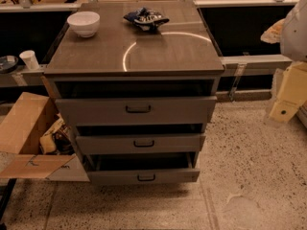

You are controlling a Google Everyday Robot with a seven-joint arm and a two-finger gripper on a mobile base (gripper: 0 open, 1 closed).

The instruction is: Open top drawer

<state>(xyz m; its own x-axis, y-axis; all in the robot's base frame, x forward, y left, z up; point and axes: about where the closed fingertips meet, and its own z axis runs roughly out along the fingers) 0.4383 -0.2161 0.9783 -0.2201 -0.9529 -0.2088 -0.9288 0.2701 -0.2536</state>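
- Plainly, the top drawer sits directly under the front edge of the tabletop and stands partly pulled out, with a dark gap showing between its front panel and that edge.
- Its grey-brown front is the tallest of the three, and a small black bar handle sits at the centre of it, below the middle of the front edge.
- The middle drawer and the bottom drawer hang beneath it, each with a like handle and each also partly out, with a dark slot above its front.
- The gripper is a pale yellowish part out beyond the right edge of the tabletop, higher than the front right corner and over the speckled floor.
- It is well apart from the top drawer and its handle and touches nothing on the cabinet; I cannot tell whether it is open or closed.
- A white bowl stands upright near the back left corner of the tabletop.
- A crumpled blue and white bag lies near the back edge, right of the bowl and apart from it.
- A bright curved reflection runs across the middle of the tabletop toward the right edge.
- An open cardboard box sits on the floor beyond the left edge, just beside the drawers.
- A white paper cup stands on a ledge past the left edge.
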